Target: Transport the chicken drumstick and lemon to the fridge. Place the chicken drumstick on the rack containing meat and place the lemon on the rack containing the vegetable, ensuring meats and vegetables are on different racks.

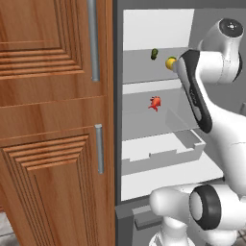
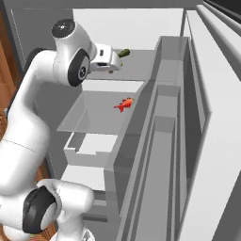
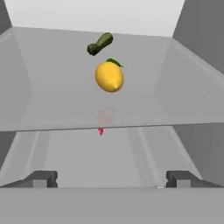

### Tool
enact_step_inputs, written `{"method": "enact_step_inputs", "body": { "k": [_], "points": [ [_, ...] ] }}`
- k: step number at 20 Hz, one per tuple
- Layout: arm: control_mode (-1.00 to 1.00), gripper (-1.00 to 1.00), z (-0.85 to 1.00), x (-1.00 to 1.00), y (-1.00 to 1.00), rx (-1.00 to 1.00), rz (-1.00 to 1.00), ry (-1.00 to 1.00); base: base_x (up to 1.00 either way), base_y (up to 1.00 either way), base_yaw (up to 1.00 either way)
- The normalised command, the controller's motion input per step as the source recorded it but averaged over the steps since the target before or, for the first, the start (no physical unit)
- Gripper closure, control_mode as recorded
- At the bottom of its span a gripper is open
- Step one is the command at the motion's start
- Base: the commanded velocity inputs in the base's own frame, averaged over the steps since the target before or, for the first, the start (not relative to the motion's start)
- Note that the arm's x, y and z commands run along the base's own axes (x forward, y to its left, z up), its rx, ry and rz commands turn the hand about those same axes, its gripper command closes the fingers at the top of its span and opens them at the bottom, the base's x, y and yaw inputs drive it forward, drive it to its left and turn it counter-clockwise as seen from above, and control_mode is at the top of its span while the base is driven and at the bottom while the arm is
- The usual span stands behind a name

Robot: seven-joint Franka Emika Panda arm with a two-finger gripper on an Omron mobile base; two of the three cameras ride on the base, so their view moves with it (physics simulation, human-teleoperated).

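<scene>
Two small items sat on the fridge's pale grey upper rack (image 3: 52, 96): a bright yellow oval lemon (image 3: 109, 76) just beside a dark green oblong vegetable (image 3: 99, 44). The end effector (image 3: 111, 178) stood wide and empty, apart from the lemon, apparently having sorted it with produce.

Two base cameras flank the arm, sharing the open fridge (image 1: 158, 29); the hand camera peers closely, perhaps level, along the upper shelf (image 3: 65, 100).
</scene>
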Motion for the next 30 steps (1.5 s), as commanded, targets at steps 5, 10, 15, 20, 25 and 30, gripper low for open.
{"method": "enact_step_inputs", "body": {
  "k": [5,10,15,20,25,30],
  "points": [
    [-1.0,-1.0,-0.01,-1.0,0.12,0.09,0.0,-0.07,0.0,0.0,0.0],
    [-1.0,-1.0,-0.05,-1.0,0.24,0.05,0.0,0.0,0.0,0.0,0.0],
    [-1.0,-1.0,0.0,-1.0,0.12,0.0,-0.02,0.0,0.0,0.0,0.0],
    [-1.0,-1.0,0.01,-0.69,0.01,0.0,0.0,0.01,0.0,0.0,0.0],
    [-1.0,-1.0,0.0,-0.36,0.07,0.0,0.0,0.05,0.0,0.0,0.0],
    [-1.0,-1.0,0.0,-0.19,0.17,0.0,0.0,0.0,0.0,0.0,0.0]
  ]
}}
